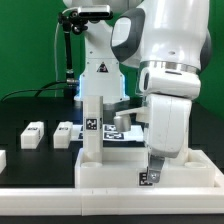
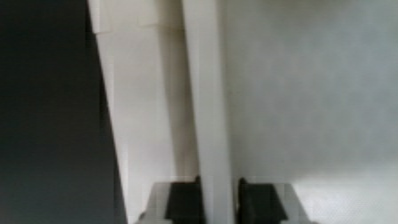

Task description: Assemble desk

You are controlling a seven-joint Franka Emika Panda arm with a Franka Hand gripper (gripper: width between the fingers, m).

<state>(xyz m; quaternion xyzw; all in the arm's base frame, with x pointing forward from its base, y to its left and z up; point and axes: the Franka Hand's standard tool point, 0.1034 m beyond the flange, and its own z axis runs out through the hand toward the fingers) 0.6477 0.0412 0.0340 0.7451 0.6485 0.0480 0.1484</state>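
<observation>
The white desk top point(image 1: 110, 172) lies flat at the front of the exterior view. One square leg point(image 1: 92, 125) with a black-and-white tag stands upright in its corner on the exterior view's left. My gripper point(image 1: 150, 170) reaches down at the top's right part and is nearly shut, with a tag showing by its fingers. In the wrist view a long white strip runs between my dark fingers point(image 2: 178, 205), and my gripper point(image 2: 217, 205) is nearly shut. The desk top point(image 2: 320, 110) lies pale behind it.
Two loose tagged legs point(image 1: 33, 135) point(image 1: 67, 133) lie on the black table on the exterior view's left. Another white part point(image 1: 3, 160) shows at the left edge. The marker board point(image 1: 125, 132) lies behind the desk top. The arm's big white body point(image 1: 170, 60) fills the right.
</observation>
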